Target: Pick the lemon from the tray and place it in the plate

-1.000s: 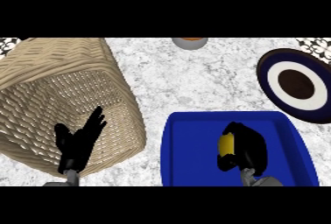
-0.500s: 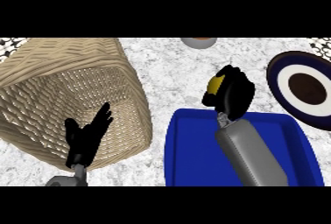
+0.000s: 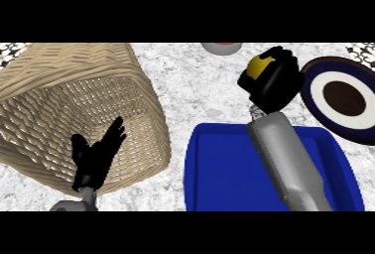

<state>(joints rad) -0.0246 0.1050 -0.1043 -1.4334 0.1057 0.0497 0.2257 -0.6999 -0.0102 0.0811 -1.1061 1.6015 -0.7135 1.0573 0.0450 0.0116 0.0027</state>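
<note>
Head view shows the right hand (image 3: 275, 83) raised above the marble counter (image 3: 190, 89), between the blue tray (image 3: 219, 173) and the plate (image 3: 344, 96), its grey forearm crossing the tray. Its fingers are curled around the lemon (image 3: 258, 66), of which only a yellow part shows at the upper left of the hand. The left hand (image 3: 95, 156) rests with straight fingers over the wicker basket (image 3: 66, 94).

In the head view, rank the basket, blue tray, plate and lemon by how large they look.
1. basket
2. blue tray, partly hidden by the forearm
3. plate, cut off at the edge
4. lemon, mostly hidden in the right hand
</note>
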